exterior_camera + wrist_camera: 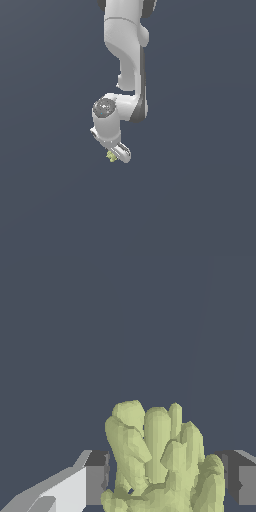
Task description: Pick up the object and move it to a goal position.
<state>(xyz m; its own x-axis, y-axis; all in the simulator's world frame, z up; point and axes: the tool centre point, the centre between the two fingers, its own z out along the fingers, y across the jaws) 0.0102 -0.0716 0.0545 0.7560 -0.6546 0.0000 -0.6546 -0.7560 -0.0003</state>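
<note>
Seen in the exterior view: a white arm point(125, 60) reaching down from the top edge, bent at a rounded joint with a grey cap, ending in the gripper point(116, 156) low in the middle of the frame. Tucked at the gripper's tip, on the exterior view's left side of it, the object point(111, 157), a tiny yellow-green speck, far smaller than the white hand above it. Nothing but flat dark blue-grey all around; no edge of a desk to be made out, so cannot tell whether the object rests on anything or hangs clear.

Seen only in the wrist view: the object point(157, 461) close up, a knobbly cluster of pale yellow-green lumps and upright ridges, sitting between the two fingers point(97, 478). Grey pad faces on either side, one finger white-backed, the other cut by the frame edge. Fingers drawn in close on the object's flanks, the near one meeting its lower lumps; a narrow dark gap on the far side, so firm clamping cannot be confirmed.

No brand, label or writing legible in either view.
</note>
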